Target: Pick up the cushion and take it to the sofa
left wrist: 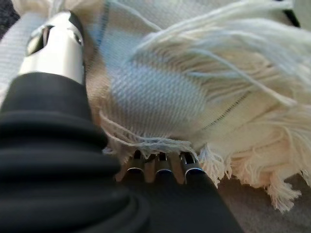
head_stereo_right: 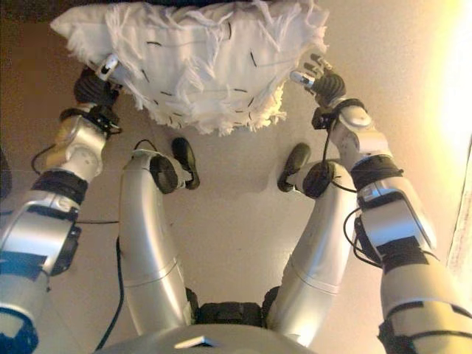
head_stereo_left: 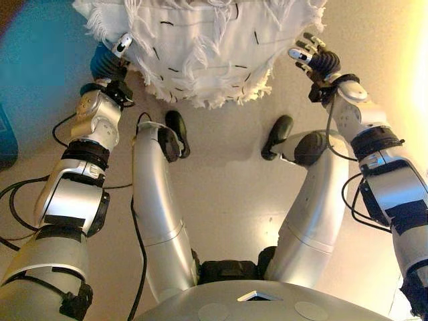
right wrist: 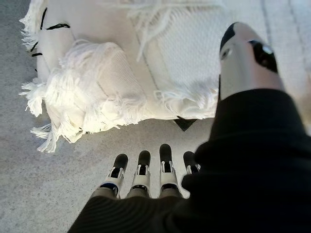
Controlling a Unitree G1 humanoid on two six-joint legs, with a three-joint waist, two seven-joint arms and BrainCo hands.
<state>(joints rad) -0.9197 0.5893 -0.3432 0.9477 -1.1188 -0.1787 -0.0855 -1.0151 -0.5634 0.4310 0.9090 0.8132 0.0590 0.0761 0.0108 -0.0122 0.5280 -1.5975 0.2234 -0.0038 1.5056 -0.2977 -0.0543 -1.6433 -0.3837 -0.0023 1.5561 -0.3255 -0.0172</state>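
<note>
A white cushion with fringed edges and short black dashes hangs above the floor between my two hands. My left hand is against its left edge, and in the left wrist view the fringe covers only part of that hand's fingers. My right hand is at the cushion's right corner. Its fingers are straight and spread, open, just short of the fringe, and its thumb lies close to the cloth.
Beige floor lies below. A blue object sits at the far left edge of the left eye view. A pale strip runs down the right edge of the right eye view.
</note>
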